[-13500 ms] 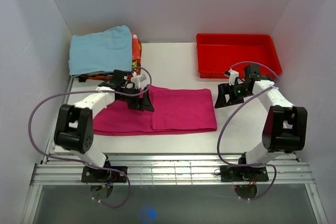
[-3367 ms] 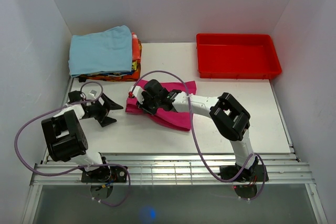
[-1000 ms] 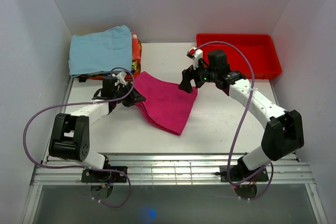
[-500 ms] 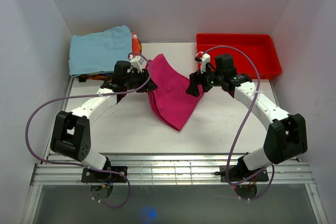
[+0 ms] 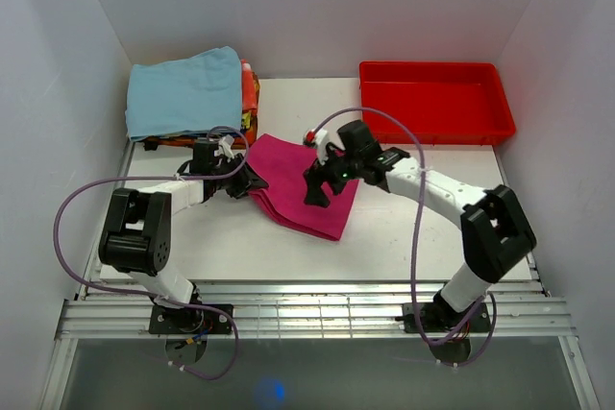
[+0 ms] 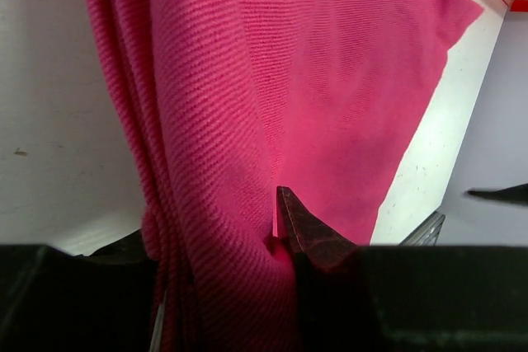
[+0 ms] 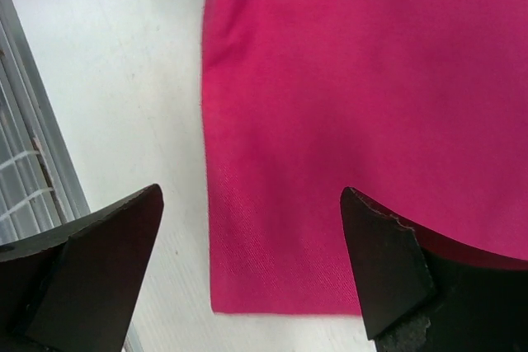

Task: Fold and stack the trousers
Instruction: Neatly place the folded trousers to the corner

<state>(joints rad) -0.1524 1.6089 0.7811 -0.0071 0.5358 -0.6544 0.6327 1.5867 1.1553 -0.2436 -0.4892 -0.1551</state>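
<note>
The magenta-pink trousers (image 5: 298, 184) lie folded in a flat, skewed packet on the white table, left of centre. My left gripper (image 5: 241, 180) sits at the packet's left edge, shut on the bunched layers of the trousers (image 6: 247, 105); one dark fingertip (image 6: 301, 232) presses into the cloth. My right gripper (image 5: 315, 189) hovers over the packet's near right part, open wide. Between its fingers (image 7: 91, 261) nothing is held; the trousers (image 7: 346, 105) and their near corner show below it.
A folded light blue cloth (image 5: 183, 91) tops a stack of clothes at the back left. A red plastic tray (image 5: 432, 103) stands at the back right. White walls close in on three sides, and a metal rail (image 5: 307, 314) runs along the near edge.
The trousers, raised higher at their left edge half a second ago, now lie lower on the table. My left gripper came down and left. My right gripper moved near-left over the cloth.
</note>
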